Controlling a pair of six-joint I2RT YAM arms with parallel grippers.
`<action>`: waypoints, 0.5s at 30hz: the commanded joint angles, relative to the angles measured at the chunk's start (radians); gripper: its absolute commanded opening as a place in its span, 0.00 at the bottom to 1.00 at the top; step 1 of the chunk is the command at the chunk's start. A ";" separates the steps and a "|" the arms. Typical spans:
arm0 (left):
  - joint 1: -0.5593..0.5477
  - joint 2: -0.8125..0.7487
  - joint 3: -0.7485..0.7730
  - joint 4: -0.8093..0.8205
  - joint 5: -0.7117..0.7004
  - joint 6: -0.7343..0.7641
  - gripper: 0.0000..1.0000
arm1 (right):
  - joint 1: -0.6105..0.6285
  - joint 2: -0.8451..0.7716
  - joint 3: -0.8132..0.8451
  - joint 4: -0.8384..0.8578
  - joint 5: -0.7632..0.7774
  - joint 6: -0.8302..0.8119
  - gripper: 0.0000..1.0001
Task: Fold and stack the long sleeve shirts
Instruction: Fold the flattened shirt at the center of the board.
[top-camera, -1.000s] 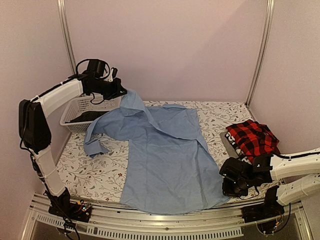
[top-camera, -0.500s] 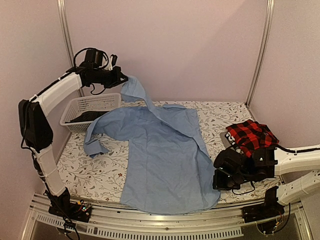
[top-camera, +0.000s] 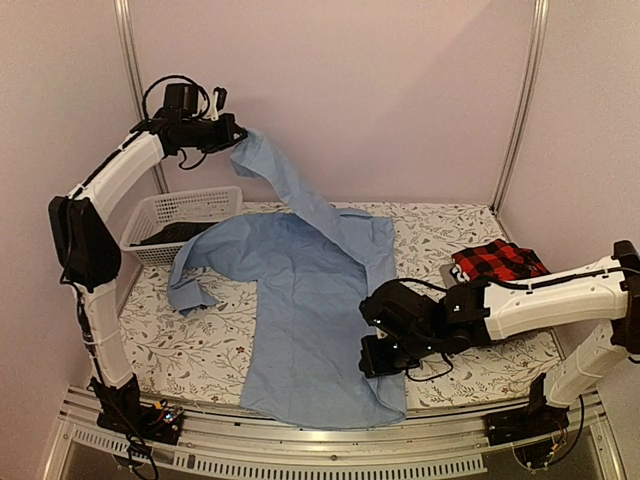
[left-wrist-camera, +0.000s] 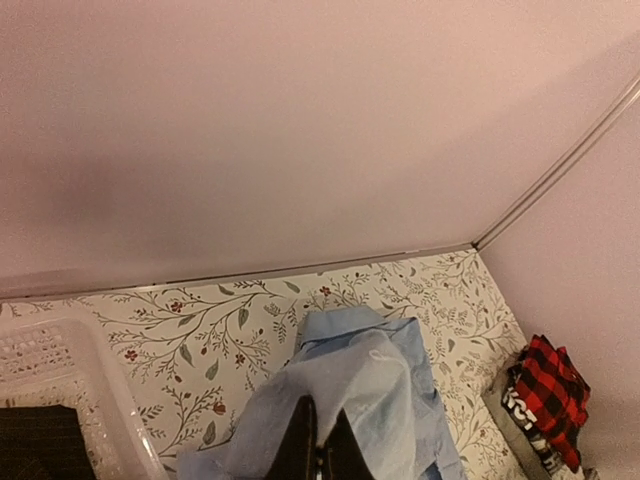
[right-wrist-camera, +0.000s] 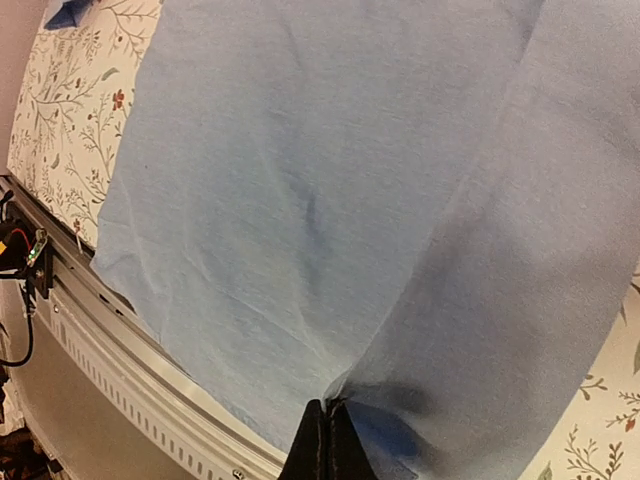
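A light blue button-up shirt (top-camera: 300, 300) lies spread across the flowered table. High at the back left, my left gripper (top-camera: 232, 133) is shut on its right sleeve (top-camera: 290, 190) and holds it up; in the left wrist view the cloth (left-wrist-camera: 370, 390) drapes over the left gripper (left-wrist-camera: 320, 455). My right gripper (top-camera: 375, 355) is shut on the shirt's right hem and holds it over the shirt's body; the right wrist view shows the right gripper (right-wrist-camera: 328, 440) pinching the blue cloth (right-wrist-camera: 300, 200). A folded red-and-black plaid shirt (top-camera: 500, 268) lies at the right on a folded grey one.
A white lattice basket (top-camera: 180, 222) with dark cloth inside stands at the back left. The shirt's other sleeve (top-camera: 195, 280) lies bunched beside it. The table's metal front rail (top-camera: 300, 440) runs just below the shirt's hem. Pink walls close in the back and sides.
My right gripper has shut on the shirt's right hem and pulled it left over the shirt's body. My left gripper has lifted the sleeve higher.
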 joint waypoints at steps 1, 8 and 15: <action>0.023 0.035 0.039 -0.023 -0.003 0.028 0.00 | 0.007 0.113 0.101 0.102 -0.110 -0.113 0.00; 0.023 0.036 0.022 -0.015 0.001 0.023 0.00 | -0.021 0.254 0.178 0.148 -0.200 -0.153 0.00; 0.025 0.030 0.013 -0.014 0.009 0.032 0.00 | -0.058 0.247 0.139 0.158 -0.230 -0.120 0.00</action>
